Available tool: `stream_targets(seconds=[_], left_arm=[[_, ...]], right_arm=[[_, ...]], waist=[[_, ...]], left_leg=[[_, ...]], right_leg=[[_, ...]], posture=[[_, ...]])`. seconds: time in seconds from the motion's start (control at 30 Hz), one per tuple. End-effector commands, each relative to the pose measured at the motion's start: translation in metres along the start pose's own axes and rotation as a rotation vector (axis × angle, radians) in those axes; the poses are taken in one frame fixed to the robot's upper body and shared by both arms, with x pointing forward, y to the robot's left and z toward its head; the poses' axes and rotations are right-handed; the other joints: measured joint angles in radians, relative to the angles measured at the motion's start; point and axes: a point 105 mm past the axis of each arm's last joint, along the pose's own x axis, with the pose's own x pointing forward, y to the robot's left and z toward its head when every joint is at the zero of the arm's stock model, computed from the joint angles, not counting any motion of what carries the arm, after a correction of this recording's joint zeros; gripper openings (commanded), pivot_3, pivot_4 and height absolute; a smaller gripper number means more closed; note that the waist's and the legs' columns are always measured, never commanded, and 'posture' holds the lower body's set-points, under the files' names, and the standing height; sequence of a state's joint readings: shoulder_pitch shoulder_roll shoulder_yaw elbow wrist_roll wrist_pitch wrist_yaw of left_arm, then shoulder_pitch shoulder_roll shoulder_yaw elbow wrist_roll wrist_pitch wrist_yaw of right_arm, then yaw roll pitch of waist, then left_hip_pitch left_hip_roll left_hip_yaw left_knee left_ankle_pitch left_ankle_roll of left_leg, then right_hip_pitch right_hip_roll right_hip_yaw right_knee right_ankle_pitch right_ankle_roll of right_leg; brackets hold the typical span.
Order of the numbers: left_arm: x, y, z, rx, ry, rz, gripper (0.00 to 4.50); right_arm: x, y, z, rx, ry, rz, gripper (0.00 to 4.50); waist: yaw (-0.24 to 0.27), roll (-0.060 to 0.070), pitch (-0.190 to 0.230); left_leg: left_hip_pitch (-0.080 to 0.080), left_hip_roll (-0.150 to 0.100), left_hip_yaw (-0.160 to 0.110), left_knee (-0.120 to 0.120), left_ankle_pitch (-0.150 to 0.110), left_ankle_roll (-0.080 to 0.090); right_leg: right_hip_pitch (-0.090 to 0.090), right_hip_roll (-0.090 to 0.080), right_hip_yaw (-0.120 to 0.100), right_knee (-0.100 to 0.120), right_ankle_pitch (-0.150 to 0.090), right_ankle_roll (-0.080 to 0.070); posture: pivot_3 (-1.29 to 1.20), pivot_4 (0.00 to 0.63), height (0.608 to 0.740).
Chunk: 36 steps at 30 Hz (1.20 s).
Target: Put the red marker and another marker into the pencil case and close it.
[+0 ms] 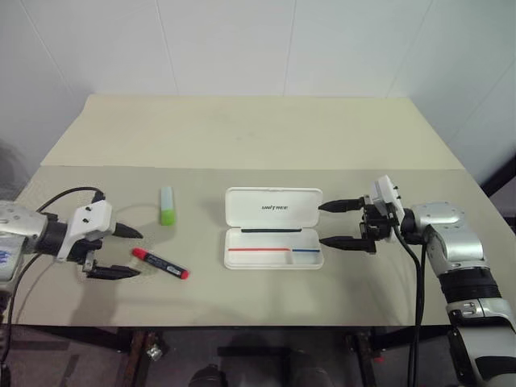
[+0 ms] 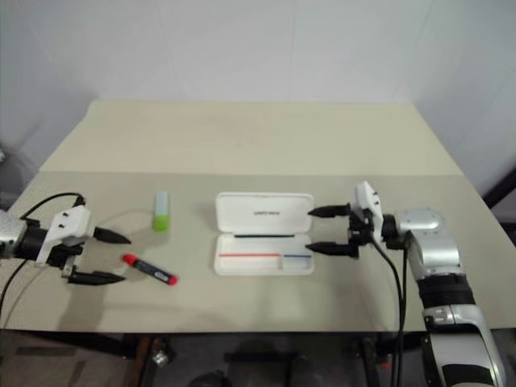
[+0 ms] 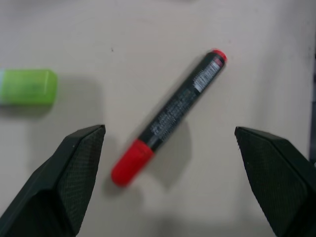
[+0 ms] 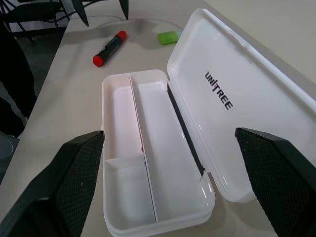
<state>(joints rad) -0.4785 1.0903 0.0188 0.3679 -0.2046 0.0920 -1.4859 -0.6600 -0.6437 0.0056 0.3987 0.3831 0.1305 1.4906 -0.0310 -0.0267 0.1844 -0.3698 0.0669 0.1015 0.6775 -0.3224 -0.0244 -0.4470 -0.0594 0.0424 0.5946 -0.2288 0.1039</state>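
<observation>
The red marker (image 1: 160, 264), black with a red cap, lies flat on the table at the left. Just left of its cap my left gripper (image 1: 126, 252) hangs open with nothing in it; in the left wrist view the red marker (image 3: 168, 116) lies between and beyond the black fingertips (image 3: 79, 158). The lime-green highlighter (image 1: 167, 206) lies farther back. The white pencil case (image 1: 273, 227) sits open mid-table, lid laid back, tray empty (image 4: 148, 163). My right gripper (image 1: 331, 223) is open beside the case's right end, pointing at it.
The beige table (image 1: 242, 129) stretches back to a white wall. Its front edge runs well nearer me than both grippers. Black cables trail from both wrists.
</observation>
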Motion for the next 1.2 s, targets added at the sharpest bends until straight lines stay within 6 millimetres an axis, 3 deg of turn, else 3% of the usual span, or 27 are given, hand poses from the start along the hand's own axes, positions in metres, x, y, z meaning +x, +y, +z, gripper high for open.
stream_targets(seconds=[0.03, 0.43, 0.53, 0.87, 1.07, 1.2], left_arm=[[0.000, 0.005, 0.001, 0.014, 0.007, -0.019, 4.47], [0.016, 0.016, -0.013, -0.001, 0.099, -0.077, 4.47], [0.019, 0.018, -0.015, 0.000, 0.103, -0.078, 3.85], [0.023, 0.028, -0.012, 0.023, 0.094, -0.057, 0.65], [0.025, 0.029, -0.009, 0.039, 0.086, -0.062, 0.58], [0.023, 0.030, 0.005, 0.106, 0.065, -0.051, 0.58]], right_arm=[[-0.001, 0.001, 0.009, -0.040, -0.015, 0.008, 4.50], [-0.002, 0.002, 0.009, -0.044, -0.017, -0.015, 4.50], [-0.002, 0.002, 0.009, -0.046, -0.017, -0.022, 4.50], [-0.003, 0.000, 0.009, -0.050, -0.016, -0.036, 4.50], [-0.003, -0.001, 0.010, -0.052, -0.016, -0.039, 4.50], [-0.003, -0.001, 0.011, -0.053, -0.018, -0.043, 4.50]], waist=[[-0.001, 0.000, 0.000], [0.001, 0.000, 0.000], [0.001, 0.000, 0.000], [0.001, 0.000, 0.000], [0.002, 0.000, 0.000], [0.002, 0.000, 0.000]], left_leg=[[0.000, 0.000, 0.000, 0.000, 0.000, 0.000], [0.000, 0.000, 0.000, 0.001, 0.000, 0.001], [-0.001, 0.000, 0.000, 0.001, 0.000, 0.001], [-0.001, 0.000, 0.000, 0.002, 0.000, 0.001], [-0.001, 0.000, 0.000, 0.002, -0.001, 0.001], [-0.001, 0.000, 0.000, 0.002, -0.001, 0.001]], right_leg=[[0.000, 0.000, 0.000, 0.000, 0.000, 0.000], [0.000, 0.000, 0.000, 0.000, 0.002, 0.003], [0.000, 0.000, 0.000, 0.000, 0.002, 0.003], [0.000, 0.000, 0.000, 0.001, 0.002, 0.003], [0.000, 0.000, 0.000, 0.001, 0.002, 0.003], [0.000, 0.000, 0.000, 0.001, 0.002, 0.003]], posture=[[0.00, 0.150, 0.740], [0.00, 0.150, 0.740], [0.00, 0.150, 0.740], [0.00, 0.150, 0.740], [0.00, 0.150, 0.740], [0.00, 0.150, 0.740]])
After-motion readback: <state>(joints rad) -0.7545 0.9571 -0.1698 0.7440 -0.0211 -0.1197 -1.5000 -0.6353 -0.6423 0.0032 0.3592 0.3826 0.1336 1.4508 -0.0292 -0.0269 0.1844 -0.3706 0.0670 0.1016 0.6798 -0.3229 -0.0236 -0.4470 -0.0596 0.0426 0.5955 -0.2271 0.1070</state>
